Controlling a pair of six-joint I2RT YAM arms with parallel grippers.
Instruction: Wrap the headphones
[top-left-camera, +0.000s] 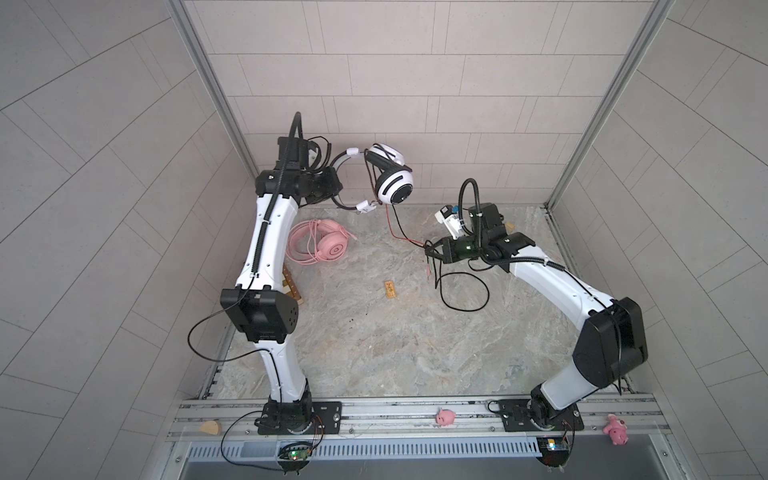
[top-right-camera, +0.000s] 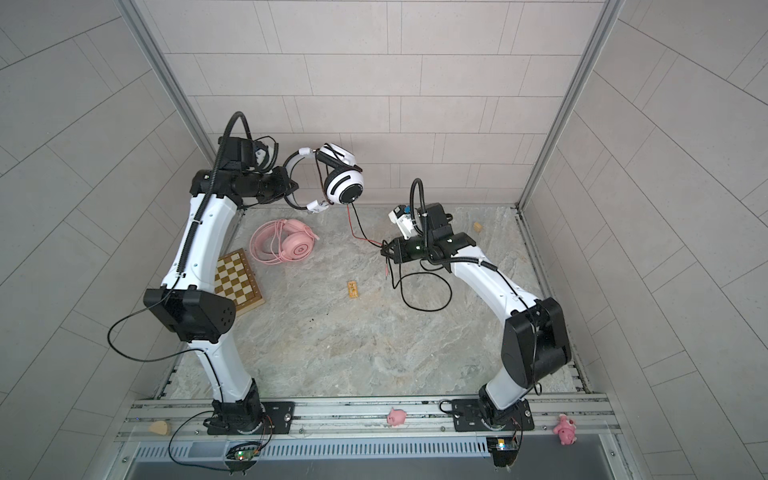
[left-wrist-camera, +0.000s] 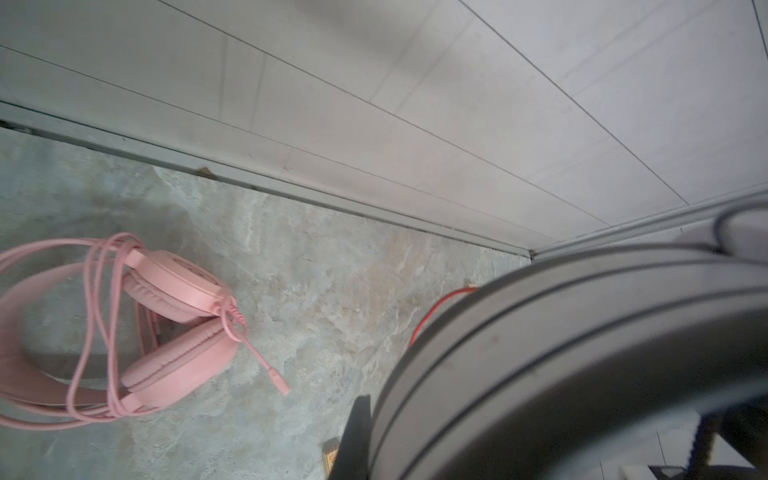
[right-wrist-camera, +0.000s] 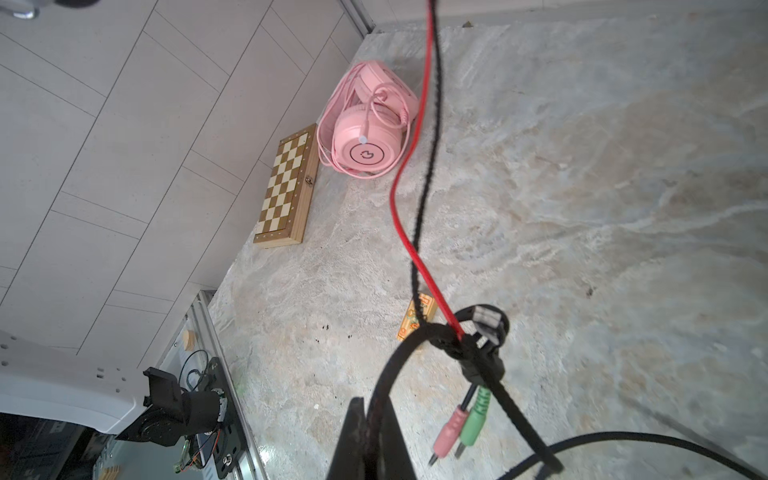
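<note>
The left gripper (top-left-camera: 334, 192) is clamped tight on the band of the white-and-black headset (top-left-camera: 395, 185), which hangs aloft near the back wall (top-left-camera: 415, 83). The right gripper (top-left-camera: 429, 250) is closed, pinching its black cable (right-wrist-camera: 428, 166). The pink headset (top-left-camera: 328, 246), wound in its own cord, lies on the table (top-left-camera: 374, 340).

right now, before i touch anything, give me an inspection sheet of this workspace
surface: marbled tabletop, a few dark specks
job's things: white-and-black headphones held up off the tabletop; pink headphones lying on it, pink cable looped around them
clutter: chessboard box, small orange card, wooden bit by the back edge; pink pig toys and a wooden wedge on the front rail
grippers: left gripper jaws shut on the white-and-black headphones; right gripper jaws shut on the black cable
cables: black cable and red wire run from the raised headphones to the right gripper; slack loops on the tabletop; pink and green plugs dangle
surroundings: tiled walls, metal frame posts
</note>
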